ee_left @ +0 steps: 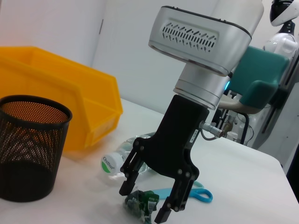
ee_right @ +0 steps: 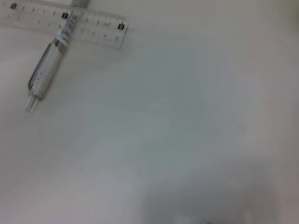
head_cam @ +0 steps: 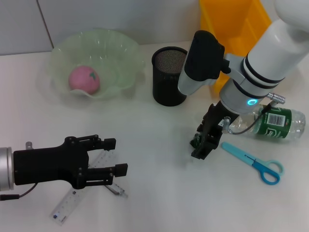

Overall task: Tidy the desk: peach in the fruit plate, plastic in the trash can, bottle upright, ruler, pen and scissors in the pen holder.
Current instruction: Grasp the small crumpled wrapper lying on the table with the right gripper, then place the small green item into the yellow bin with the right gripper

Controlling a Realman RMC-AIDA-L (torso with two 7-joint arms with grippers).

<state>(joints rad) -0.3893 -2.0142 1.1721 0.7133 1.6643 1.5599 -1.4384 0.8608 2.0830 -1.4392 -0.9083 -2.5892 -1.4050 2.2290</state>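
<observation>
A pink peach (head_cam: 84,79) lies in the pale green fruit plate (head_cam: 120,50). My right gripper (head_cam: 202,144) stands open just above the desk, its fingers on either side of the crumpled green plastic (ee_left: 140,203). The bottle (head_cam: 277,123) lies on its side behind that gripper, with blue scissors (head_cam: 253,162) in front of it. My left gripper (head_cam: 118,156) is open well above the clear ruler (head_cam: 67,205) and the pen (head_cam: 117,189). The right wrist view shows the ruler (ee_right: 65,25) and pen (ee_right: 44,77) crossing. The black mesh pen holder (head_cam: 169,77) stands upright.
A yellow bin (head_cam: 234,24) stands at the back right, behind the pen holder (ee_left: 30,144). In the left wrist view the bottle's white cap (ee_left: 112,164) and the scissors (ee_left: 198,193) show behind my right gripper (ee_left: 142,204).
</observation>
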